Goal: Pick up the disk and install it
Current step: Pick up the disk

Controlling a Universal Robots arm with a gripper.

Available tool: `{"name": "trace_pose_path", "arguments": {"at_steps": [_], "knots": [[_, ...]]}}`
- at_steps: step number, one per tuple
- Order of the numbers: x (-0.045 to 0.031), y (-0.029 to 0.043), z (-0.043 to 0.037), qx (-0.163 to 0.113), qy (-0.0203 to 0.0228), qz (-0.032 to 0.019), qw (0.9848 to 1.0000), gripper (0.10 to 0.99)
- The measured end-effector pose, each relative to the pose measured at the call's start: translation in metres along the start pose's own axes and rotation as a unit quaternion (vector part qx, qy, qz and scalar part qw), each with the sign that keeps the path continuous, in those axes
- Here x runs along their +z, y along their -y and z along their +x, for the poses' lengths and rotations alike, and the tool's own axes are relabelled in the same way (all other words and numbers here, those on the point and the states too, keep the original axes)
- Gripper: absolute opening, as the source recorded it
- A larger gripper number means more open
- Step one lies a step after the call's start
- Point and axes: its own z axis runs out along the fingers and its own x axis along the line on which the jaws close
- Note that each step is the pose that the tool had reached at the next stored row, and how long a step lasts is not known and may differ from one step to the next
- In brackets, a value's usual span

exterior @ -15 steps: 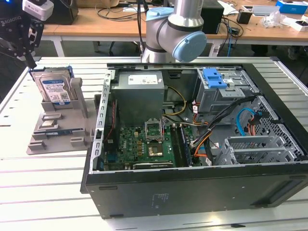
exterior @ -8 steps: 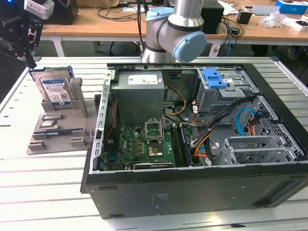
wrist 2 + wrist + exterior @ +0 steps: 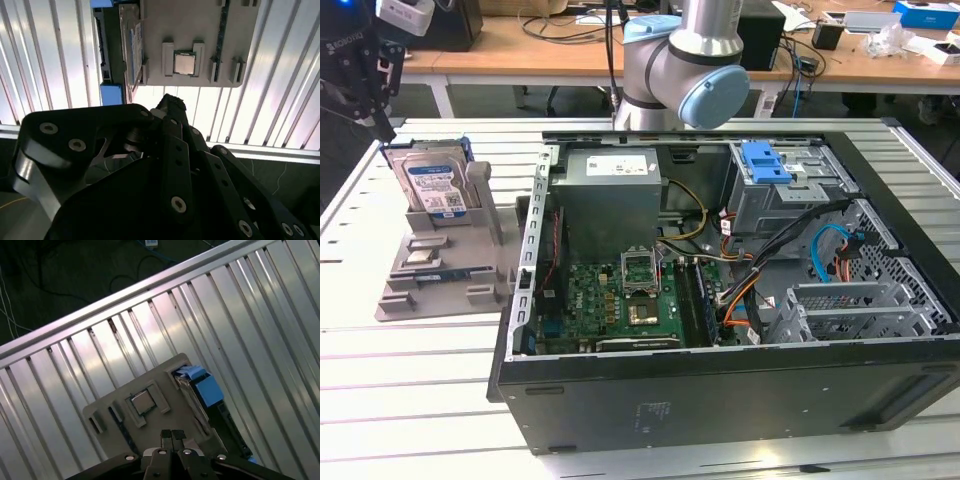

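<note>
The disk (image 3: 433, 186) is a silver-grey drive with a blue-and-white label and blue side rails. It stands on edge in a grey holder (image 3: 430, 270) at the exterior view's left, beside the open computer case (image 3: 720, 390). My black gripper (image 3: 378, 112) hangs above and just behind the disk, apart from it. The first wrist view has the gripper (image 3: 172, 436) with its fingertips pressed together, shut on nothing, over the holder, with the disk (image 3: 200, 390) to one side. In the second wrist view the disk (image 3: 131, 47) appears edge-on beyond the gripper (image 3: 170, 103).
A CPU chip (image 3: 142, 402) lies in a slot of the holder. Inside the case are a grey power supply (image 3: 610, 195), the motherboard (image 3: 630, 290), loose cables and a drive cage topped by a blue bracket (image 3: 765, 165). The arm's base (image 3: 685, 70) stands behind the case. The ribbed metal table (image 3: 410, 400) runs all around.
</note>
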Motion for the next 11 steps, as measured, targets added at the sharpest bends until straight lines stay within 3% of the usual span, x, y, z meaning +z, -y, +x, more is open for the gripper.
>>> {"name": "trace_pose_path", "arguments": {"at_steps": [3, 6, 11], "knots": [[0.0000, 0.0000, -0.0001, -0.027, -0.0007, -0.0007, 0.9996, 0.106], [0.0000, 0.0000, 0.0000, -0.062, -0.0018, -0.0015, 0.9981, 0.106], [0.0000, 0.0000, 0.0000, -0.114, -0.0040, -0.0025, 0.9935, 0.106]]}}
